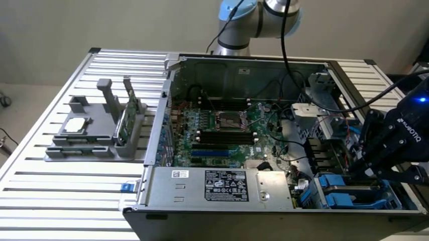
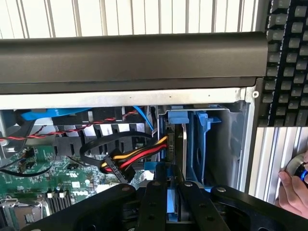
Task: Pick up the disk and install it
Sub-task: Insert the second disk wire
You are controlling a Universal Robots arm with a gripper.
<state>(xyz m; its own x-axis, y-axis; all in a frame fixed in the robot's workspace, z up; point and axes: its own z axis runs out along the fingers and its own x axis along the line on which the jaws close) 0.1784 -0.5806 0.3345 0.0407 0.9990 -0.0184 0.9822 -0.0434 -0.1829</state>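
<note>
Disk held on edge at the drive bay of the open computer case

In the exterior view the gripper [image 1: 375, 168] hangs low over the blue drive bay [image 1: 348, 193] in the case's [image 1: 221, 186] corner on the exterior view's right, well apart from the grey parts holder [image 1: 94, 135] on the slatted table [image 1: 40, 201]. In the wrist view the jaws are pinching the disk [image 2: 172, 154], blue-framed and standing on edge inside the bay's blue rails, probably so it lines up with the slot. Yellow and red power cables [image 2: 137, 156] lie just beside it. A person's hand [image 2: 293, 190] rests outside the case.
</note>
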